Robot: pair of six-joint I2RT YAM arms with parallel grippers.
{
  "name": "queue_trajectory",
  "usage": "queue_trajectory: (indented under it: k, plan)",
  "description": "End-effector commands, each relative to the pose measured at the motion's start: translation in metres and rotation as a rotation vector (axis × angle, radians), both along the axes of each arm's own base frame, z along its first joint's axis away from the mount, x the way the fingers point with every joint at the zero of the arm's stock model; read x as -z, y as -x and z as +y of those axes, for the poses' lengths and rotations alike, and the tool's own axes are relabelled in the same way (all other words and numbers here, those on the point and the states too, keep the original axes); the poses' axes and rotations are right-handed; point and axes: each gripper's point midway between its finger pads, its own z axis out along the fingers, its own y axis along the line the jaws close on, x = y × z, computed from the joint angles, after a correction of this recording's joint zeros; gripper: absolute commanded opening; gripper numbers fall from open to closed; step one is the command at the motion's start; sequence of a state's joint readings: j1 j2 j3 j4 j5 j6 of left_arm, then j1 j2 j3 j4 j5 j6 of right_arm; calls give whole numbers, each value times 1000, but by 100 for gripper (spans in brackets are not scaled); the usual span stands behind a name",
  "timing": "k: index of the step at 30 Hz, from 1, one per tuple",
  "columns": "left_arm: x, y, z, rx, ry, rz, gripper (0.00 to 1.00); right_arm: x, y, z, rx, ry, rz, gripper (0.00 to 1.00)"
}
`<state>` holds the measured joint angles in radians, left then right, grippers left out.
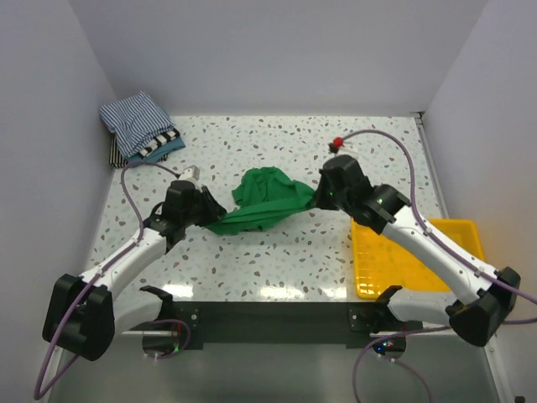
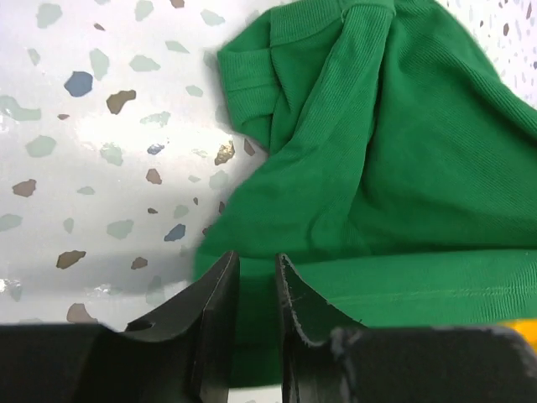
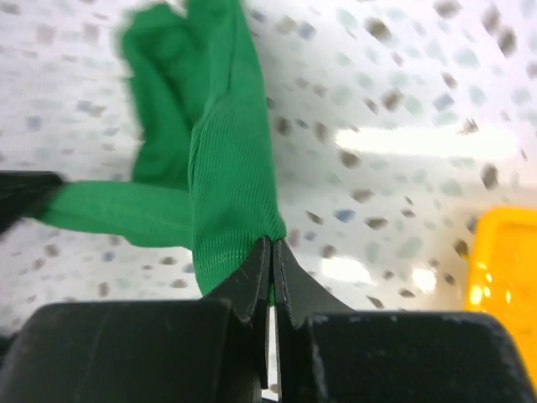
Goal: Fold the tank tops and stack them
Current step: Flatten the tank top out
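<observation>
Green tank top (image 1: 267, 200) bunched, lower edge taut; left gripper (image 2: 257, 281) part open at its hem, right gripper (image 3: 273, 256) pressed tight on opp. side's cloth.

The left arm (image 1: 134, 252) reaches in from 7 o'clock; the left hand (image 1: 204, 211) points toward 3 o'clock, part open over the green top (image 1: 267, 201). The right arm (image 1: 428, 243) comes from 5 o'clock, and the right hand (image 1: 317, 197) points toward 9 o'clock, clamped tight on the same cloth.

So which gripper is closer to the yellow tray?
Right. The right gripper pinches the green tank top just up-left of the yellow tray; the left gripper is part open at its opposite end.
</observation>
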<state>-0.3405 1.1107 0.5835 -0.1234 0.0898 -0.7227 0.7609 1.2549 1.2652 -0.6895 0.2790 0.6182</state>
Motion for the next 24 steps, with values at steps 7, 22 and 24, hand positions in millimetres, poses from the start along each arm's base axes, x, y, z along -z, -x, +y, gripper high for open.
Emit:
queue_trajectory:
  k: [7,22,24]
  plan:
    - [28,20,-8,78,27,45,29,183,84,-67,187,51,379,36]
    - [39,3,-12,-18,-35,76,51,147,77,-31,78,257,244,42]
    - [42,-2,-10,-17,-66,89,51,155,79,-21,52,347,238,39]
